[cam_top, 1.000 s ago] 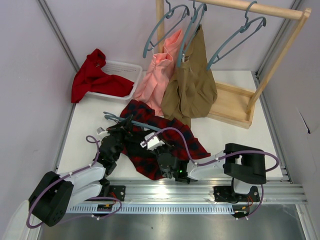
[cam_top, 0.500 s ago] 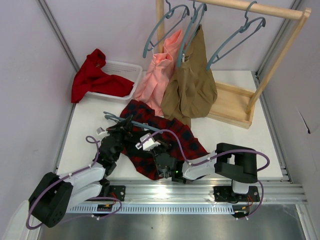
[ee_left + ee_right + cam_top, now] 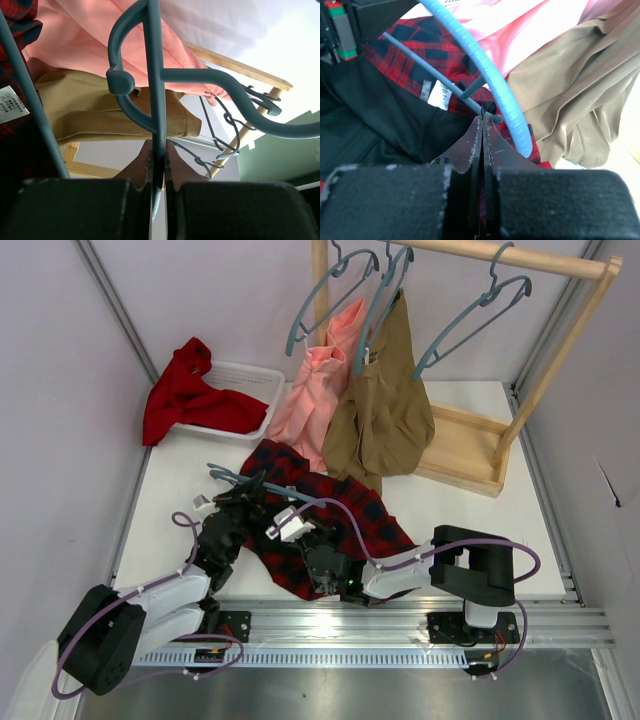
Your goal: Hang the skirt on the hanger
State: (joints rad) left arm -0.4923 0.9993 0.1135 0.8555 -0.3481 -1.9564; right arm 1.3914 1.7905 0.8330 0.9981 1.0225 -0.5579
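The tartan skirt (image 3: 345, 510) lies crumpled on the white table in front of the rack, its dark lining (image 3: 380, 115) turned up near my right gripper. A blue-grey hanger (image 3: 232, 478) lies across the skirt's left edge. My left gripper (image 3: 248, 500) is shut on the hanger's thin bar (image 3: 156, 125), just below its hook (image 3: 120, 80). My right gripper (image 3: 303, 530) is shut on a thin fold of the skirt (image 3: 435, 50), its tips (image 3: 483, 122) right under the hanger's bar (image 3: 415, 60).
A wooden rack (image 3: 470, 455) stands at the back with a pink garment (image 3: 315, 390), a tan garment (image 3: 385, 410) and bare hangers (image 3: 470, 320). A white basket (image 3: 250, 375) holds a red cloth (image 3: 185, 395). The hanger's blue arm (image 3: 485, 70) crosses the right wrist view.
My right gripper has moved left and a little toward the hanger, drawing the skirt's near edge with it. The left gripper and hanger have stayed put.
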